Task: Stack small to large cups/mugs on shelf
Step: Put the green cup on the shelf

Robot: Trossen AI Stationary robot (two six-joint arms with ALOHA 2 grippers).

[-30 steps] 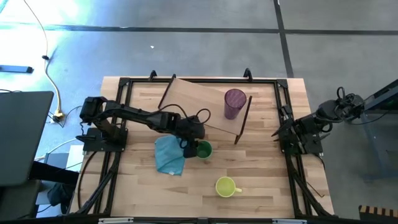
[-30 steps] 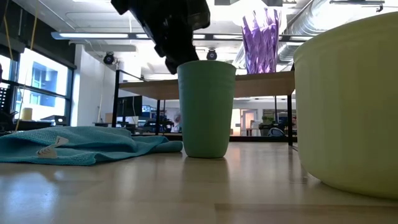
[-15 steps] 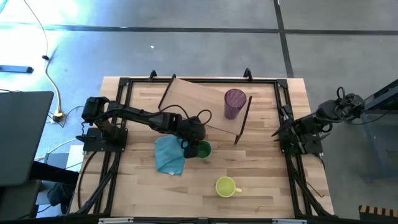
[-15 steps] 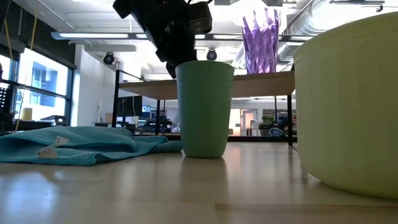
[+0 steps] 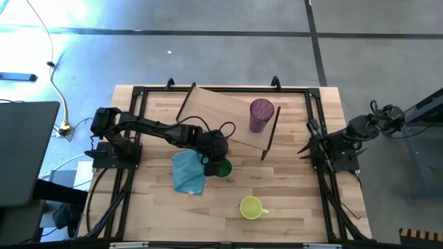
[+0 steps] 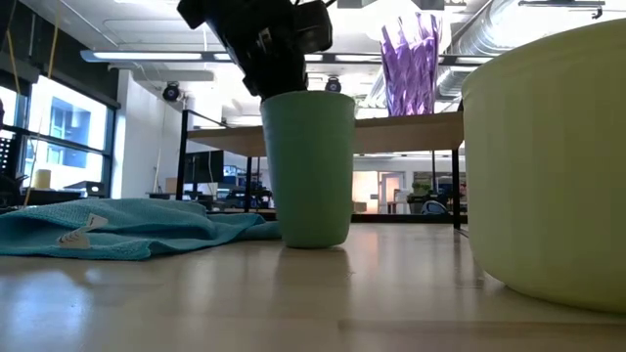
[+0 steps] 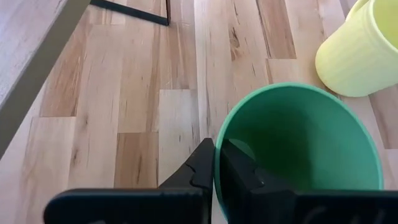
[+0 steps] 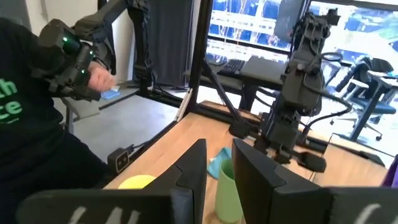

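The green cup (image 5: 223, 168) (image 6: 306, 166) stands on the table between the blue cloth (image 5: 188, 173) and the shelf (image 5: 221, 114). My left gripper (image 5: 213, 163) (image 7: 217, 171) is shut on its rim. The yellow mug (image 5: 252, 207) (image 7: 357, 53) rests on its base nearer the front edge. The purple tumbler (image 5: 261, 115) (image 6: 411, 66) stands upright on the shelf's board. My right gripper (image 5: 306, 148) (image 8: 219, 171) waits open at the table's right side, touching nothing. My left gripper pinches the green cup's rim (image 7: 217, 155) on the side toward the shelf, with one finger (image 7: 239, 171) inside the cup and the other (image 7: 200, 167) outside. The fingers come from above, pointing down. The cup stays close to upright, its base (image 6: 315, 242) at the tabletop.
The shelf's dark legs (image 5: 270, 133) stand just beyond the cup. The blue cloth (image 6: 117, 227) lies crumpled beside the cup on its left. The table's black frame (image 5: 315, 124) runs round the edges. A person with hand controllers (image 8: 68, 56) shows beyond the table.
My left gripper has shut on the green cup's rim. The cup has slid a little toward the table's left, toward the cloth, and still stands on the table.
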